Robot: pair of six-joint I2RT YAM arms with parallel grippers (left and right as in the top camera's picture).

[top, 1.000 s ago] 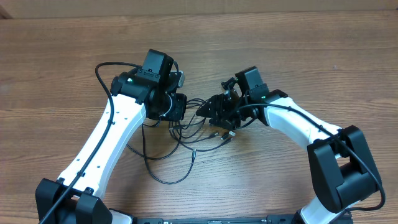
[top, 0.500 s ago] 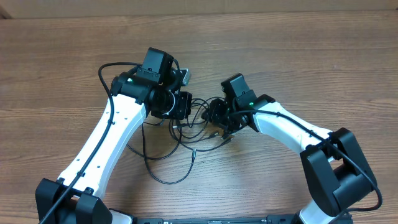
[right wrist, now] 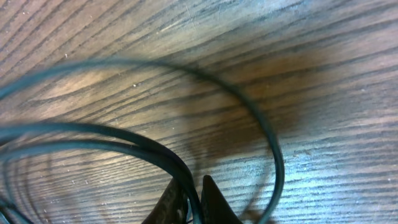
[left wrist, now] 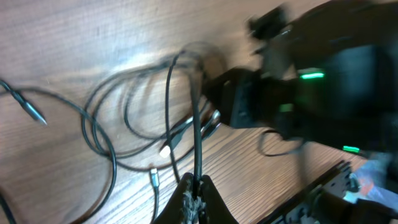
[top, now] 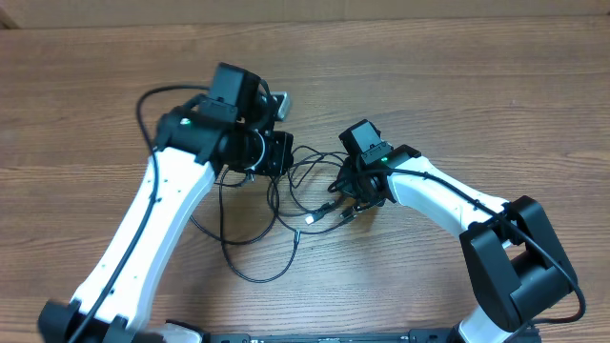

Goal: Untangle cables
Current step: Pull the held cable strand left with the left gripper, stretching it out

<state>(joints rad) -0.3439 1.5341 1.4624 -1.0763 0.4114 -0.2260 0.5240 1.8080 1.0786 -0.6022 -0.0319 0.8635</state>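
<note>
The cables are thin black cords, looped together on the wooden table between my two arms. One long loop trails toward the front. My left gripper is shut on one black cord, which runs straight up from its fingertips. Silver-tipped plugs lie beside that cord. My right gripper sits at the bundle's right side. In the right wrist view it is shut on a black cord that curves off to the left, with another loop arching around it.
The right arm's black wrist fills the left wrist view's upper right, close to the tangle. Thicker black wires run along the left arm. Bare wooden table surrounds the bundle.
My right gripper has moved down into the bundle and closed on a cord. The left arm has shifted slightly up and left, still holding its cord, and the loops have spread wider.
</note>
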